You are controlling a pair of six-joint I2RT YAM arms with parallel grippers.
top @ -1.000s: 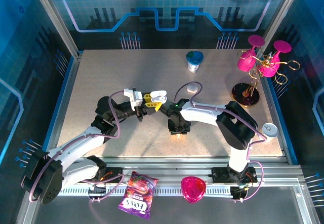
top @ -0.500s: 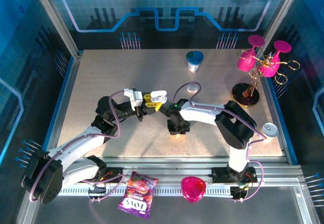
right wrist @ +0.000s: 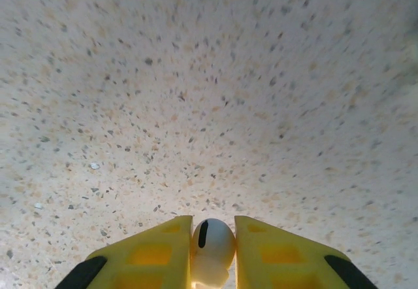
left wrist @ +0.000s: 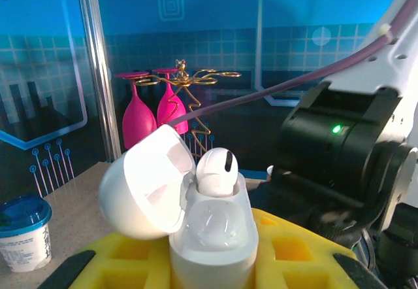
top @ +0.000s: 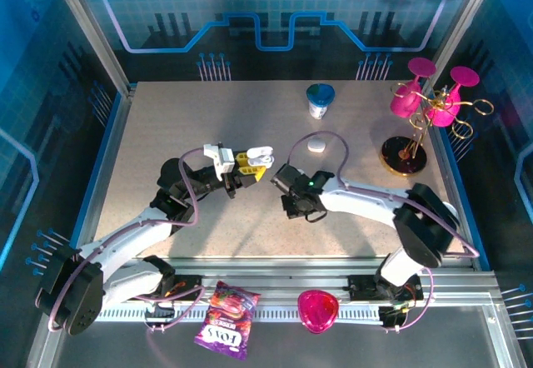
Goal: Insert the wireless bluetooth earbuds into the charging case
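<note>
Top view: left tool (top: 250,162) over the middle of the desk (top: 166,126), clamped on the charging case (top: 261,153), which has its lid up. Right arm (top: 358,200) reaches in from the right edge, with its wrist just beside the case, angled down at the desk. Blue-lidded cup (top: 320,99) near the far edge, pink glasses rack (top: 429,101) at the far right corner.

Left wrist: case upright between the yellow fingers (left wrist: 287,256), lid (left wrist: 147,184) hinged open to the left. Seated earbud (left wrist: 215,171) stands in the case, head above the rim. Right arm's black wrist sits close behind on the right.

Right wrist: right tool (right wrist: 213,227) narrow, pinching the second earbud (right wrist: 212,246) between its yellow fingers. Speckled desk beyond; cannot tell if the earbud touches it.
</note>
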